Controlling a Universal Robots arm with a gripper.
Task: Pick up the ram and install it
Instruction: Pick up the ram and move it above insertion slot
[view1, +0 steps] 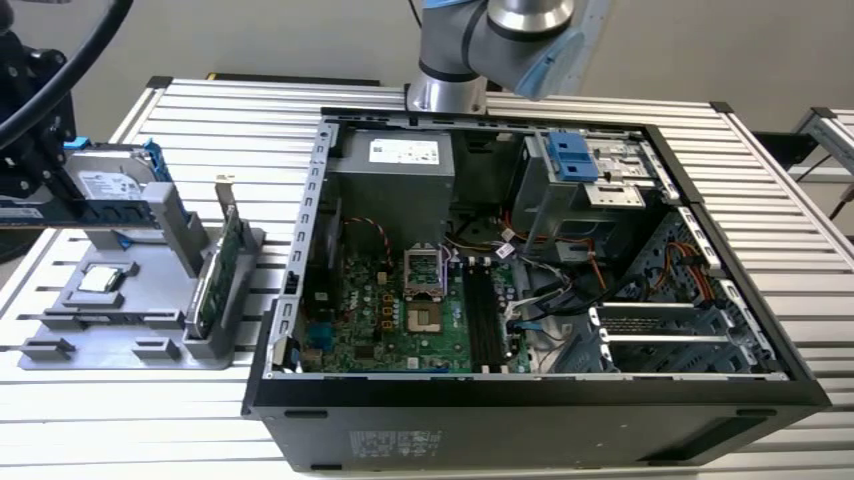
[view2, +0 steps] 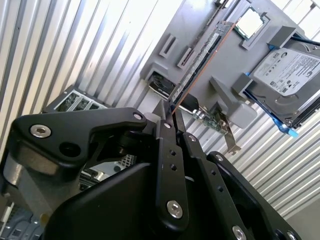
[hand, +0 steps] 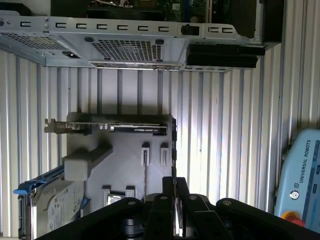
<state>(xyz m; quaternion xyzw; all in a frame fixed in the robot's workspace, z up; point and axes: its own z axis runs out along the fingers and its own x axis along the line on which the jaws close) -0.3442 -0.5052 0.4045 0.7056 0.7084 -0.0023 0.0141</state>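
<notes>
In the exterior view, the case (view1: 534, 400) is set toward the exterior view's right of the grey holder (view1: 134, 335). In the second wrist view, the ram (view2: 205, 61) is pinched edge-on by the narrowed gripper (view2: 170, 114), its length running straight outward. In the first wrist view, the case (hand: 140, 47) is seen beyond it.

We are looking at a silver ribbed table (view1: 747, 180), a grey holder (view1: 147, 295), a black computer case (view1: 534, 430) showing a green board (view1: 387, 330) and a blue latch (view1: 571, 158), a silver hard drive (view2: 287, 75) wearing blue rails (view2: 286, 129), a dark ram (view2: 202, 62) edged in copper, and a black gripper (view2: 172, 120).
</notes>
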